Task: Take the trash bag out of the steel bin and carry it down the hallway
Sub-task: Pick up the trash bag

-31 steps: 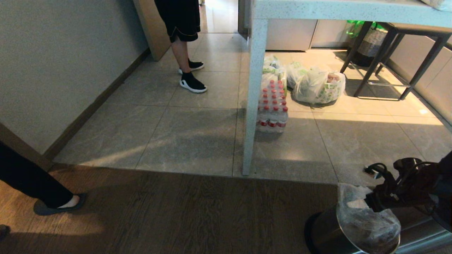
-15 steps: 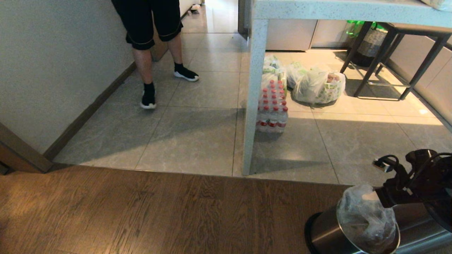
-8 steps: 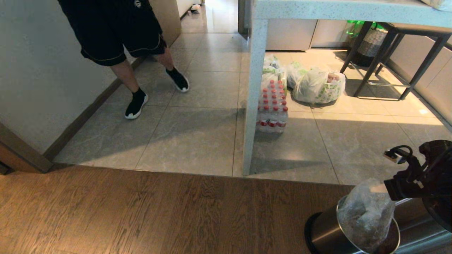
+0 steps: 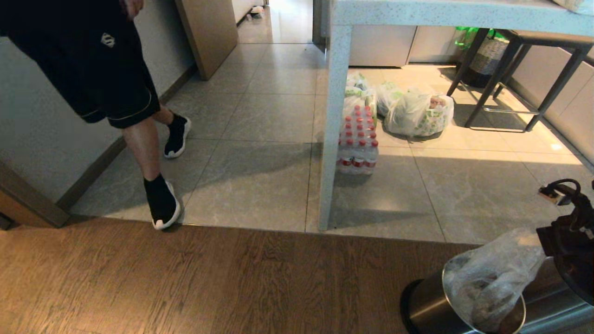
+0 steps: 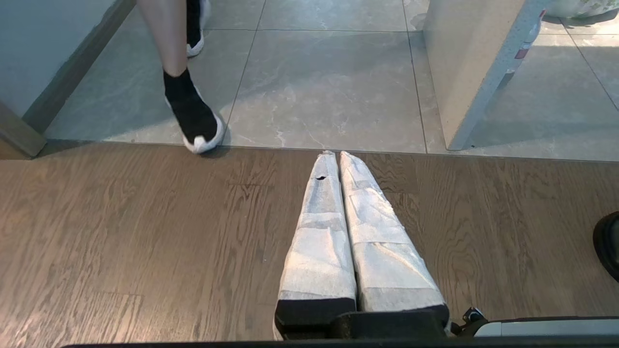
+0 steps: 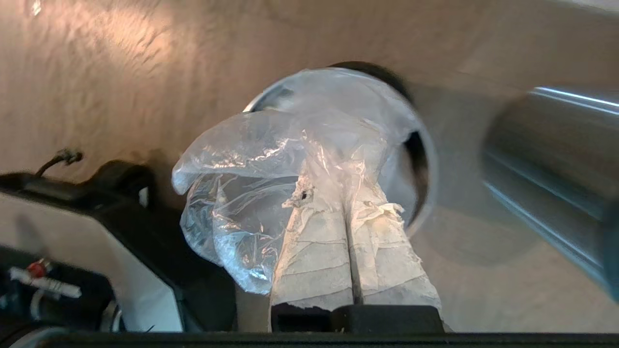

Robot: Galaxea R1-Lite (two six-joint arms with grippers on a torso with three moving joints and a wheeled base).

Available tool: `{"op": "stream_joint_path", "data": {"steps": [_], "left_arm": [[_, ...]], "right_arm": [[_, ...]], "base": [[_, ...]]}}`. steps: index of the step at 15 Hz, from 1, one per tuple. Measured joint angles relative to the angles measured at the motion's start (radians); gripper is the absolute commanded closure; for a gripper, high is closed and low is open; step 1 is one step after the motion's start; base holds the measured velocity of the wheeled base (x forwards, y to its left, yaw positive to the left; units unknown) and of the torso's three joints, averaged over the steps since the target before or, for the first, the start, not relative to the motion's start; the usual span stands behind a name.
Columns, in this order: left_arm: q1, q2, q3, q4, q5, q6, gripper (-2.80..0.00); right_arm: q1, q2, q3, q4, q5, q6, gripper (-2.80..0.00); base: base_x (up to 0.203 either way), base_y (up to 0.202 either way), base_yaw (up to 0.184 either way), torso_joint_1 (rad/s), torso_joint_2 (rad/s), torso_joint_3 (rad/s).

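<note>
The steel bin (image 4: 424,304) stands on the wooden floor at the lower right. The trash bag (image 4: 492,273), clear and wrinkled with greyish rubbish inside, sticks up out of its mouth and is stretched up toward the right. My right gripper (image 4: 542,243) is shut on the bag's top. In the right wrist view the taped fingers (image 6: 314,241) pinch the trash bag (image 6: 271,159) above the steel bin's rim (image 6: 428,159). My left gripper (image 5: 335,155) is shut and empty, low over the wooden floor. The hallway is in view.
A person's leg (image 4: 153,185) steps at the edge between tile and wood on the left. A counter leg (image 4: 332,139), a pack of water bottles (image 4: 357,144), white bags with green print (image 4: 417,113), stool legs (image 4: 510,88) and a woven basket (image 4: 487,53) lie ahead.
My right gripper has risen and moved right, drawing the bag's top up and stretching it out of the bin. The person has walked from the far end toward me along the left wall.
</note>
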Motion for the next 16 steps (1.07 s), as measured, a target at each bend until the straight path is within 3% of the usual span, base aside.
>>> {"op": "stream_joint_path", "data": {"steps": [7,16], "left_arm": [[0.000,0.000,0.000,0.000,0.000,0.000,0.00],[0.000,0.000,0.000,-0.001,0.000,0.000,0.00]], "right_arm": [[-0.081,-0.088,-0.005,0.017,-0.073,0.000,0.00],[-0.184,0.000,-0.166,0.030,-0.091,0.000,0.00]], "base": [[0.000,0.000,0.000,0.000,0.00,0.000],[0.000,0.000,0.000,0.000,0.00,0.000]]}}
